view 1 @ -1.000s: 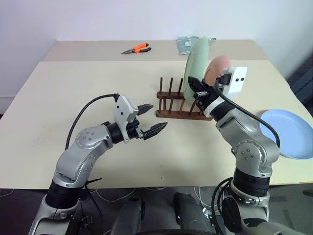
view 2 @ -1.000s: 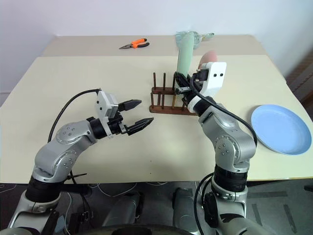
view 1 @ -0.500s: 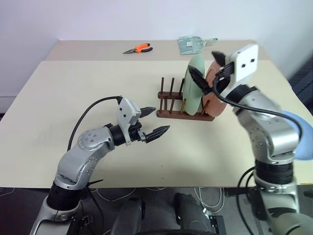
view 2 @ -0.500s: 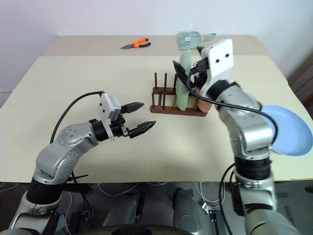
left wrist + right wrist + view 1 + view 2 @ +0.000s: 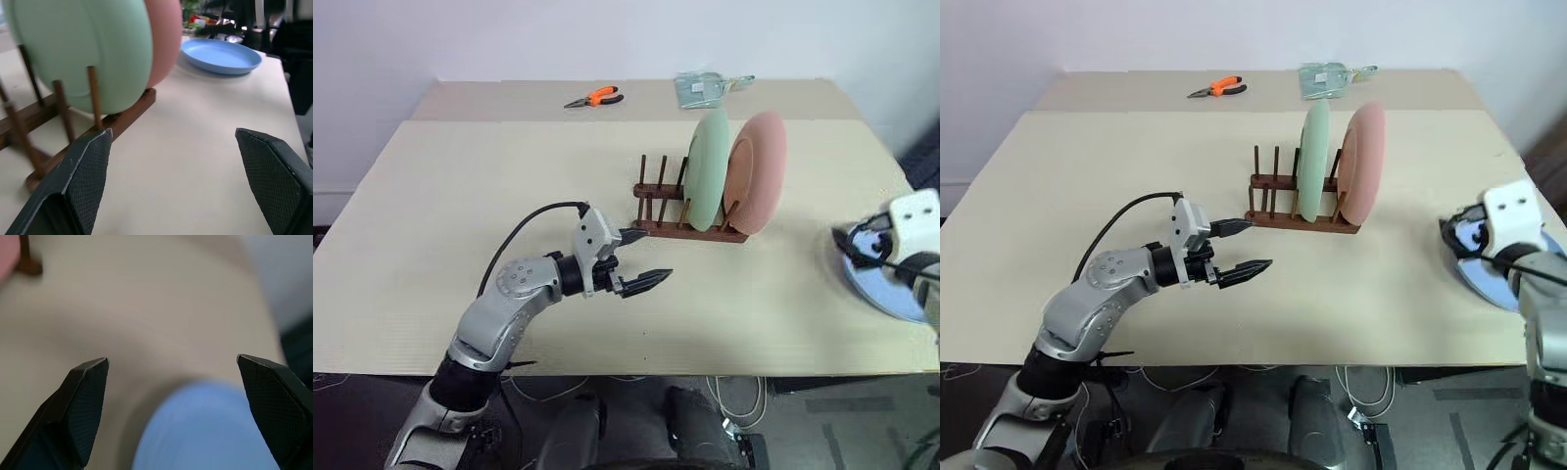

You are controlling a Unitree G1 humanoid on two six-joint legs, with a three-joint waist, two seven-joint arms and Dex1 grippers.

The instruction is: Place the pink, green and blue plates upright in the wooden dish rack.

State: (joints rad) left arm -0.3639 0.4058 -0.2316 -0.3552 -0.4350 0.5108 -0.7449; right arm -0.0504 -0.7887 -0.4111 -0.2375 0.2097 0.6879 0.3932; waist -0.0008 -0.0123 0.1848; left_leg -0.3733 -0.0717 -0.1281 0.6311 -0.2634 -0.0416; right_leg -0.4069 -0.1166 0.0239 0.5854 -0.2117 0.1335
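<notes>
Change: the right claw (image 5: 171,382), a second ago closed on the green plate (image 5: 710,168) at the wooden dish rack (image 5: 680,227), has let go and swung out over the blue plate (image 5: 220,49).
Rack: green plate and pink plate (image 5: 759,168) stand upright between the pegs.
Blue plate: flat on the desk (image 5: 460,196), well right of the rack.
Right claw: jaws spread, empty.
Left claw (image 5: 631,259): open, empty, near the rack.
Meaning: two plates done; the blue one looks next.

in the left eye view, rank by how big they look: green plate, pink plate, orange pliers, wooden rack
1. green plate and pink plate: look about alike, partly overlapping, so no ranking between them
2. wooden dish rack
3. orange pliers, which also lie farthest from the camera
</notes>
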